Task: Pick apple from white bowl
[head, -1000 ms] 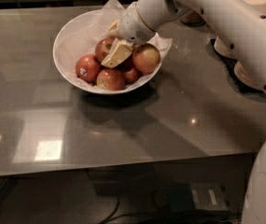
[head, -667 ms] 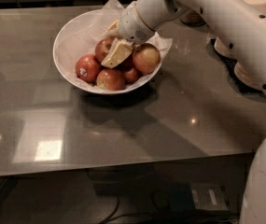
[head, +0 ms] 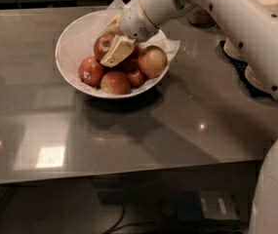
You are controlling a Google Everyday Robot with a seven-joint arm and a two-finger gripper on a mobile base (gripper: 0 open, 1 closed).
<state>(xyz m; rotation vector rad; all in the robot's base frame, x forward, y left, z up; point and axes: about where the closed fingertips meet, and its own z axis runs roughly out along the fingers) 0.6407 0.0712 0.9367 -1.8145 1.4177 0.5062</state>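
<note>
The white bowl (head: pixel 72 40), lined with crinkled white paper, stands at the back middle of the grey table and holds several apples. My gripper (head: pixel 108 44) reaches down into it from the upper right. Its two pale fingers (head: pixel 117 50) straddle a dark-red apple (head: pixel 101 46) at the top of the pile and press against its sides. A red apple with a white sticker (head: pixel 90 71) lies at the bowl's left. A paler yellow-and-red apple (head: pixel 152 61) lies at its right.
My white arm (head: pixel 236 23) crosses the upper right of the view. Stacks of beige paper bowls (head: pixel 268 6) stand at the back right on a dark mat. The table's front edge (head: pixel 129 177) runs across the lower part of the view.
</note>
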